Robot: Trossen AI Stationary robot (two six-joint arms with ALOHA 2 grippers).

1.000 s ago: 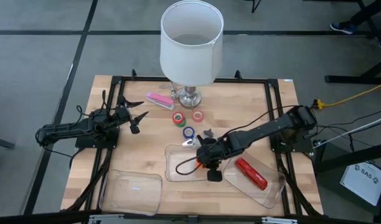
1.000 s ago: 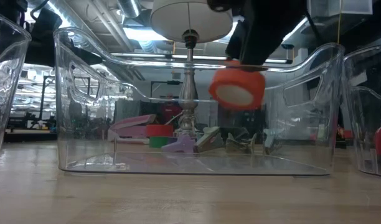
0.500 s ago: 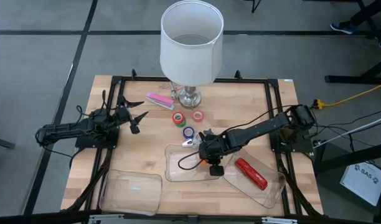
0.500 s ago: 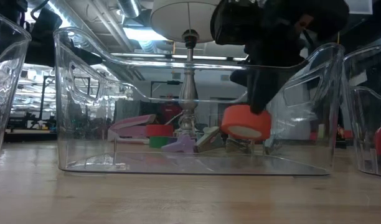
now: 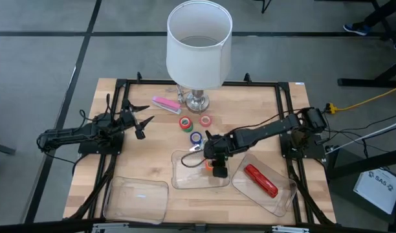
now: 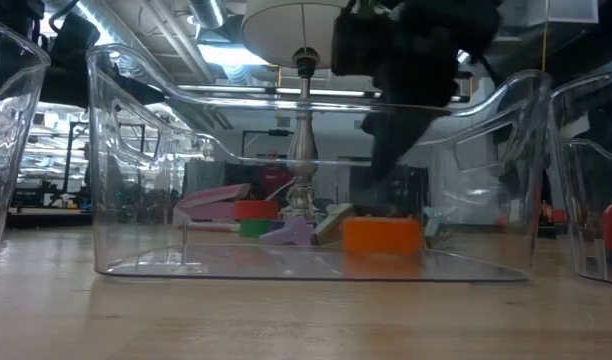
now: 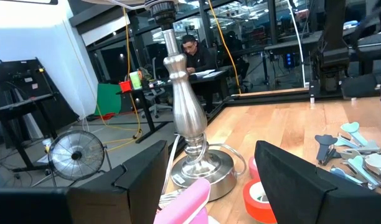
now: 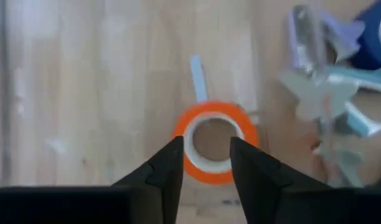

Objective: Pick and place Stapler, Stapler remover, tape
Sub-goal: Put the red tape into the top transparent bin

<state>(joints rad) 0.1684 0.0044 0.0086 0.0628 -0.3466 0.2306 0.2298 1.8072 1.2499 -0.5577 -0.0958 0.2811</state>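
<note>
OK, orange tape (image 5: 219, 171) lies flat in the middle clear tray (image 5: 185, 169), right under your right gripper (image 5: 214, 160); jaws parted, holding nothing. Remaining rolls (image 5: 197, 137) sit at 11 o'clock, nearer the right arm.

An orange roll of tape (image 5: 219, 171) with a white core lies in a clear plastic bin (image 5: 185, 176) on the pale wooden table (image 5: 153, 136). To the right, another clear bin (image 5: 283, 197) holds a red stapler (image 5: 260, 180). Far side: a pink stapler (image 5: 165, 103), red (image 5: 184, 122), green (image 5: 187, 127), pink (image 5: 205, 120) and blue (image 5: 196, 137) rolls, and a white-shaded lamp (image 5: 198, 44) on a silver stem. Both arms are black.
</note>
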